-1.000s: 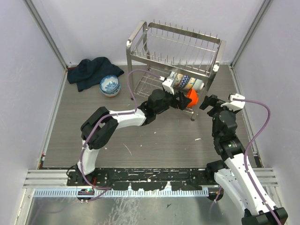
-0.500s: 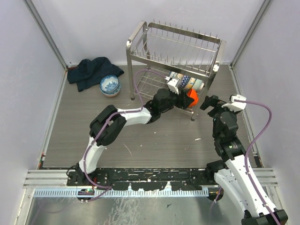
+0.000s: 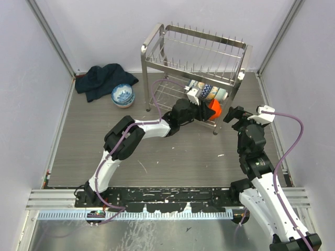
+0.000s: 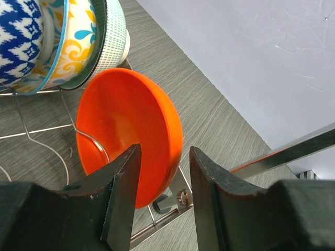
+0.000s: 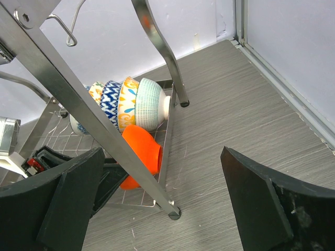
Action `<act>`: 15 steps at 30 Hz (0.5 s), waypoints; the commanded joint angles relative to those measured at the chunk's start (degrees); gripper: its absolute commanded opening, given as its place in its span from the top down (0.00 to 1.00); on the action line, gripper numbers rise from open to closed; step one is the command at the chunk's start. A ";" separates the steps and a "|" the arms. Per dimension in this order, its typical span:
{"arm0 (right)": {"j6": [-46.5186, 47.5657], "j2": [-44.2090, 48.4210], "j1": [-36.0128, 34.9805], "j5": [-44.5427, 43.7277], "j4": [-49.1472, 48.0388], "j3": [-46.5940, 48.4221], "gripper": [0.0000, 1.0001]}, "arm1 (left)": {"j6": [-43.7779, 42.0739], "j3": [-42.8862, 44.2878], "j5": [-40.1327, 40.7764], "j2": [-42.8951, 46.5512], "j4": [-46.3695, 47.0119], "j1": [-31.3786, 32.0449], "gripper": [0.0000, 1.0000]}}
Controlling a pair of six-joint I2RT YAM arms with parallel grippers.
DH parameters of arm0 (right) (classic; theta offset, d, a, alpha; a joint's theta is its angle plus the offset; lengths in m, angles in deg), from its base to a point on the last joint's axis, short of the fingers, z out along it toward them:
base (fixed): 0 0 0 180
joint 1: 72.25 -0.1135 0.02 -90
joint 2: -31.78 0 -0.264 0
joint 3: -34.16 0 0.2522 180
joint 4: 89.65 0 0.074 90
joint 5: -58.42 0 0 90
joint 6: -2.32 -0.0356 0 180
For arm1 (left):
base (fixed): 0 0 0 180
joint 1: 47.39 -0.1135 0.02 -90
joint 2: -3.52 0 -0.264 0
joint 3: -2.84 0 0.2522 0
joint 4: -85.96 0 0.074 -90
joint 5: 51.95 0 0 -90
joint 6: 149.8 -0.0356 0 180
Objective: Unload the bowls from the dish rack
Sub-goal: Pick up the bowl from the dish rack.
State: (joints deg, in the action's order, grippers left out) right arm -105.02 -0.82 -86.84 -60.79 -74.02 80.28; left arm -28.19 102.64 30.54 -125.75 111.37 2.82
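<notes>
The dish rack [image 3: 194, 52] stands at the back of the table. On its lower tier a row of patterned bowls [image 3: 208, 91] leans on edge, with an orange bowl [image 3: 213, 108] in front of them. My left gripper [image 3: 203, 111] reaches into that tier. In the left wrist view its jaws [image 4: 165, 157] straddle the orange bowl's [image 4: 125, 120] rim, half narrowed, with a thin gap still showing beside the outer finger. My right gripper [image 3: 236, 114] hovers wide open just right of the rack, holding nothing; it [image 5: 163, 150] faces the orange bowl [image 5: 142, 149] past a rack leg [image 5: 78, 89].
A blue-and-white bowl [image 3: 122, 94] sits on the table at the back left, beside a dark cloth [image 3: 102, 78]. Rack wires [image 4: 42, 130] curve in front of the orange bowl. White walls close in the table on the left, the back and the right.
My left gripper has pushed farther right into the lower tier and its jaws have narrowed around the orange bowl's rim. The right arm has stayed still.
</notes>
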 commanded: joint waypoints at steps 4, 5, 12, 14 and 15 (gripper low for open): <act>-0.50 0.50 -0.15 0.17 -2.13 1.42 0.00 | 1.58 2.98 -1.97 -2.08 3.10 -0.36 0.57; -0.50 0.52 -0.11 0.16 -2.09 1.40 0.00 | 1.67 3.07 -2.10 -2.18 3.22 -0.36 0.58; -0.41 0.68 -0.15 0.06 -2.04 1.34 0.00 | 2.08 3.01 -2.25 -2.56 3.82 -0.47 0.68; -0.41 0.63 -0.17 0.10 -2.08 1.32 0.00 | 2.18 3.12 -2.40 -2.70 3.89 -0.50 0.71; -0.37 0.61 -0.18 0.12 -2.05 1.27 0.00 | 2.22 3.11 -2.42 -2.74 3.92 -0.60 0.73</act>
State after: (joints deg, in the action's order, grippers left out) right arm -105.02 -0.82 -86.84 -60.81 -74.02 80.28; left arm -26.20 104.21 28.49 -127.59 112.99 2.65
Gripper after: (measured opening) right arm 0.999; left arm 0.297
